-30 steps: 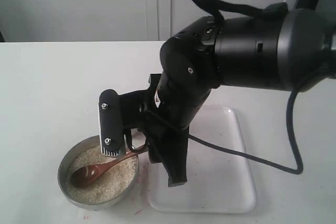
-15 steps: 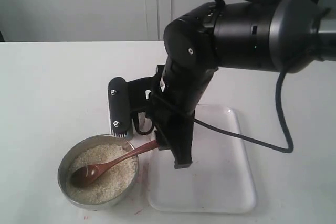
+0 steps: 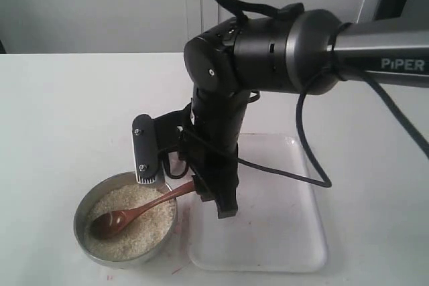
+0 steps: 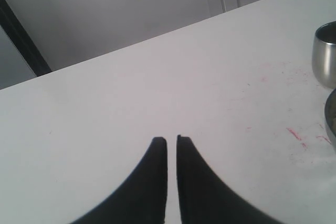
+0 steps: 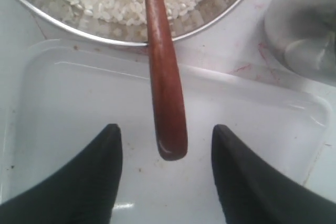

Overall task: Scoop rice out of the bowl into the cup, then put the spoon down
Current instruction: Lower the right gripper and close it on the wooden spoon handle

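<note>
We are looking at a white surface (image 3: 67, 112); a steel bowl (image 3: 81, 213) is sitting on it, holding rice (image 3: 144, 226); a clear plastic tray (image 3: 281, 232) is lying just beside the bowl. The wooden spoon (image 3: 134, 212) is resting with its scoop in the rice; its handle is leaning over the bowl's rim, its end reaching above the tray's edge. The right tool (image 5: 165, 129) is hanging open; its jaws are standing on either side of the handle's end, apart from it. The left tool (image 4: 169, 140) is pressed nearly closed, gripping nothing. The cup (image 4: 325, 56) is standing upright near the bowl; the arm is hiding it in the exterior view.
</note>
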### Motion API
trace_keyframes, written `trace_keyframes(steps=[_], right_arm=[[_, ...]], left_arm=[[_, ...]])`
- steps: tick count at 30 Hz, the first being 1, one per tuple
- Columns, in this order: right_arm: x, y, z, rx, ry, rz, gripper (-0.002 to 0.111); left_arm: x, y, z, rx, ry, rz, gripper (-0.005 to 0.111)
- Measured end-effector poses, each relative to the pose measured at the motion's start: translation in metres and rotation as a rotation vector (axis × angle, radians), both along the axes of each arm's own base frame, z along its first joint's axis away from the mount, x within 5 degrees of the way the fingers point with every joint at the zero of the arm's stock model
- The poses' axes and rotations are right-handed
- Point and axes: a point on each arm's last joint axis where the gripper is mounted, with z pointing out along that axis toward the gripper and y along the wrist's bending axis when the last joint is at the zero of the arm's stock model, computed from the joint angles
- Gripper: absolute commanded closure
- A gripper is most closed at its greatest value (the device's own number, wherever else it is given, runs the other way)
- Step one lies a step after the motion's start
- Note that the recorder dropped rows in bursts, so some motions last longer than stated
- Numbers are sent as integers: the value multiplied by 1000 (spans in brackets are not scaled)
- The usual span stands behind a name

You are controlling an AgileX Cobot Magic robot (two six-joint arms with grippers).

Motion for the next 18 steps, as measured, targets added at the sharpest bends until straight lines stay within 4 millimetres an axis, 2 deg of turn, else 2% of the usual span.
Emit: trace_keyframes(steps=[10, 18], right_arm=[[3, 3, -11, -6, 12, 19, 59], [3, 5, -11, 18, 7, 19, 59]], left_arm=[[0, 0, 0, 0, 0, 0, 92], [0, 0, 0, 0, 0, 0, 92]])
